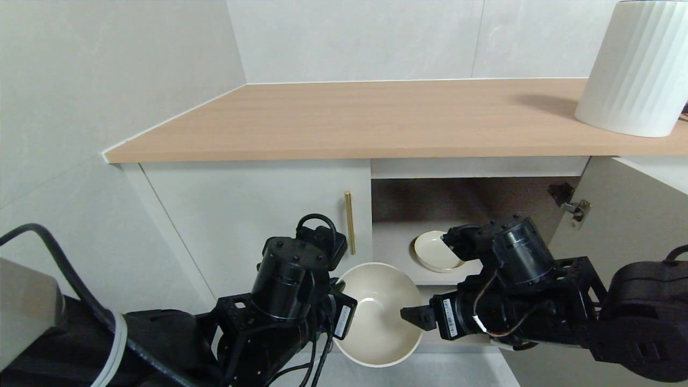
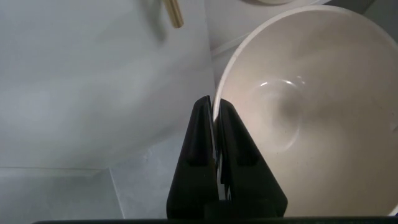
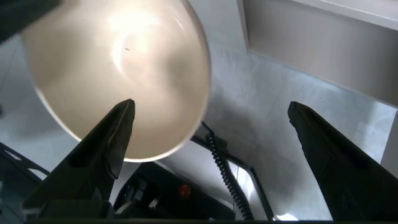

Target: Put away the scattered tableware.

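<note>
Left gripper (image 2: 215, 109) jaws pinch bowl (image 1: 377, 322) rim; right gripper (image 3: 211, 107) jaws spread, beside bowl.

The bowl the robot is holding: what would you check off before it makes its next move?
1. The left gripper is shut on the rim of the bowl: ok.
2. The bowl is empty: ok.
3. The right gripper is open: ok.
4. The cupboard door is open: ok.
5. The shelf has room for the bowl beside the small dish: cannot tell.
</note>
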